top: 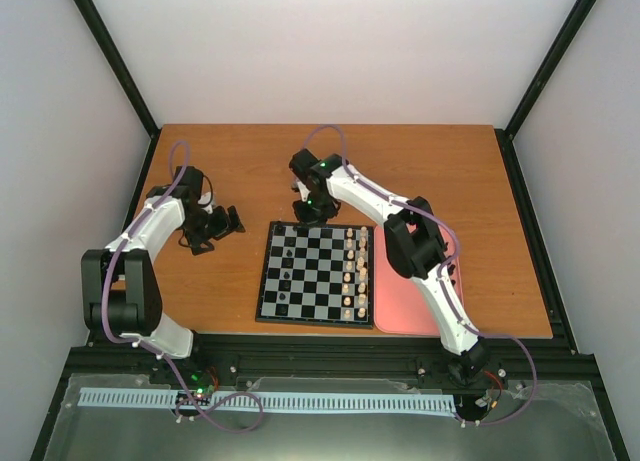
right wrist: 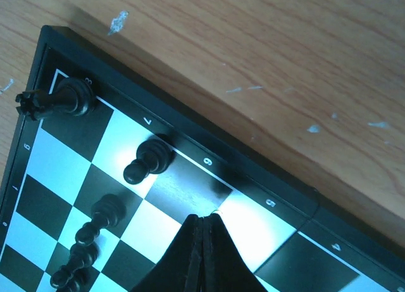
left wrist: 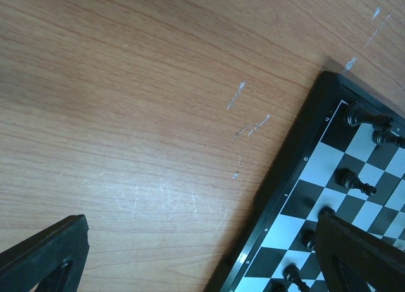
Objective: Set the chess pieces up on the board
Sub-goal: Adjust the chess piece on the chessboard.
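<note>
Tabletop (top: 250, 161): brown wood with pale scuff marks, enclosed by white walls.
Board (top: 315, 273): one, with black and pale grey checks, lying near the front edge between the two arms.
Pink tray (top: 392, 319): one, just beside the board's right side and partly under the right arm.
Black chess pieces (right wrist: 149, 160): on the board's left side; at least four show in the right wrist view.
Cream-white pieces (top: 355, 271): two columns on the board's right side, too small to count.
Left tool (top: 213, 226): jaws spread wide, holding nothing, over bare wood left of the board.
Right tool (right wrist: 202, 241): fingers pressed together with nothing between them, at the board's far edge near a black pawn; contact with the board cannot be told.
</note>
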Tool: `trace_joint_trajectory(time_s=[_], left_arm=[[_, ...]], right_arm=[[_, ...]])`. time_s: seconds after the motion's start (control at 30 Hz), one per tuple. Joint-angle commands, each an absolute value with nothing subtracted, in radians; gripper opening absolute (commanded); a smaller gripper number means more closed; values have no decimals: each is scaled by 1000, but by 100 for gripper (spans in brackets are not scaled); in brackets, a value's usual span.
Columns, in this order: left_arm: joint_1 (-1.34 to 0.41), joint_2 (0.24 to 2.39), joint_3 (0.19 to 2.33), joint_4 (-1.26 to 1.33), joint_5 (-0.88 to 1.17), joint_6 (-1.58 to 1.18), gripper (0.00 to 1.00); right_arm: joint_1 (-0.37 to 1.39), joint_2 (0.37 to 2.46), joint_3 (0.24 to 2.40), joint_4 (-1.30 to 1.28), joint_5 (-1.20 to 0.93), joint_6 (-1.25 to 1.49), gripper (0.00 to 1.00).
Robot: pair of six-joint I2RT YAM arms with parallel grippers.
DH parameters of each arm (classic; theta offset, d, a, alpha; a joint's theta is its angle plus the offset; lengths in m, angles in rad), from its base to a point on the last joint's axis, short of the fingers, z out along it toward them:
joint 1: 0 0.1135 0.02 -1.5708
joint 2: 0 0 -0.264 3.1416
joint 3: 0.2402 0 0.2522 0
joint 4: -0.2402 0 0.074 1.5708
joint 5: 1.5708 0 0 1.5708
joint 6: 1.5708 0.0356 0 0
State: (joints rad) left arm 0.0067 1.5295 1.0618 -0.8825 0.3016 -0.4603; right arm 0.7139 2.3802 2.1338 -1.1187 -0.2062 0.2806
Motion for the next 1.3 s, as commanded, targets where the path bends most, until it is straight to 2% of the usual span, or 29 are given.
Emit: trace_joint_trajectory(time_s=[0.0,1.27], left_arm=[[15,1540,1103,-889,292,-455,100],[15,1521,1088,-886,285,-449,100]], right_arm=[[719,2405,2143,-1092,-257,265,3],[725,2501,2256,-1053,-316,276,3]])
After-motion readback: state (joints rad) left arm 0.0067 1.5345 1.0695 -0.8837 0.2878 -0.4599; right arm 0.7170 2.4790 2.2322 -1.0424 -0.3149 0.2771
